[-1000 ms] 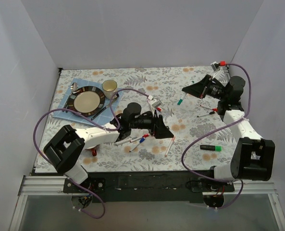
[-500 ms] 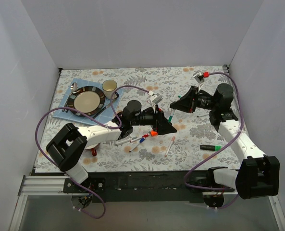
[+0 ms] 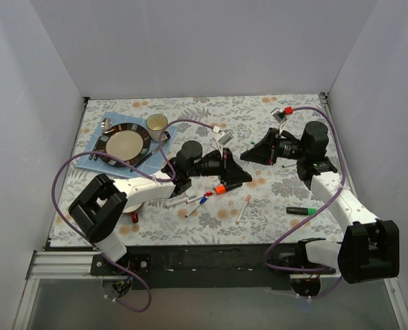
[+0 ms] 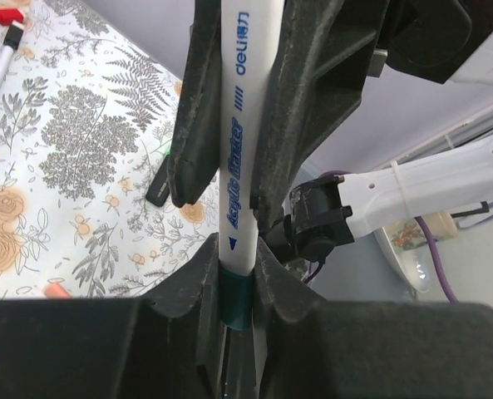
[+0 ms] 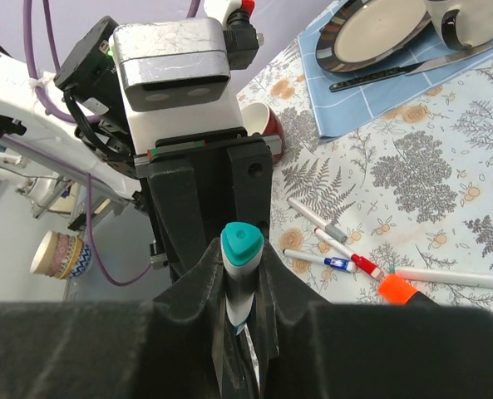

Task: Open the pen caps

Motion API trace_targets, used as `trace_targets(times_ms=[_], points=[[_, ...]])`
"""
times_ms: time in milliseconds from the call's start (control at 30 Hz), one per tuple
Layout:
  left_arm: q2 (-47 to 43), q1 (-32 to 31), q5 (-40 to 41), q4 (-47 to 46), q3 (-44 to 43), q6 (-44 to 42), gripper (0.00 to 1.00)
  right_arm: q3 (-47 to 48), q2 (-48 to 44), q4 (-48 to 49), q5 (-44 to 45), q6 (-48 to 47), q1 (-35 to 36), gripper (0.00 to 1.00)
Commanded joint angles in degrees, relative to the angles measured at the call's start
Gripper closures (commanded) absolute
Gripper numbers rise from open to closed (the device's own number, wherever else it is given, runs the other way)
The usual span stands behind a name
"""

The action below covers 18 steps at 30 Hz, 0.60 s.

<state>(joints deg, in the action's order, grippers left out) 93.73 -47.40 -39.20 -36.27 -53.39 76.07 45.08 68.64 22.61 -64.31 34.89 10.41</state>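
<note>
Left claw (image 4: 235, 253) has just closed on the white pen (image 4: 238, 150) above the middle of the desk (image 3: 190, 117). Beyond it, the right claw (image 5: 239, 258), off in the far corner a second ago, grips the pen's white barrel.

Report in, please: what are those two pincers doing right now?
Left pincer, right pincer: both shut on one white pen, mid-air. Teal cap still on. Other pens lying on table below, not in the way.
</note>
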Motion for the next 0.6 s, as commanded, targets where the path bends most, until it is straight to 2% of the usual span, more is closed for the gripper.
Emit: trace_targets(times_ms=[0, 67, 167, 233, 433, 567], points=[[-0.9, -0.2, -1.2, 0.0, -2.9, 0.3, 1.00, 1.2, 0.2, -0.1, 1.0, -3.6, 0.1, 0.99], [-0.7, -0.2, -2.2, 1.0, -2.7, 0.3, 1.00, 3.2, 0.4, -1.1, 1.0, -4.8, 0.0, 0.99], [-0.5, -0.2, -2.2, 3.7, -1.8, 0.5, 1.00, 8.1, 1.6, -7.6, 2.0, -12.1, -0.7, 0.99], [-0.5, -0.2, -2.2, 4.2, 0.5, 0.7, 1.00, 14.3, 4.0, -11.4, 3.6, -15.2, -2.9, 0.99], [-1.9, -0.2, -3.2, 5.9, 6.4, 0.3, 1.00, 27.2, 14.0, -5.1, 2.2, -6.4, -11.8, 0.99], [-2.0, -0.2, -4.0, 7.7, 8.8, -1.2, 1.00, 30.9, 17.1, -3.1, 2.6, -3.8, -13.4, 0.99]])
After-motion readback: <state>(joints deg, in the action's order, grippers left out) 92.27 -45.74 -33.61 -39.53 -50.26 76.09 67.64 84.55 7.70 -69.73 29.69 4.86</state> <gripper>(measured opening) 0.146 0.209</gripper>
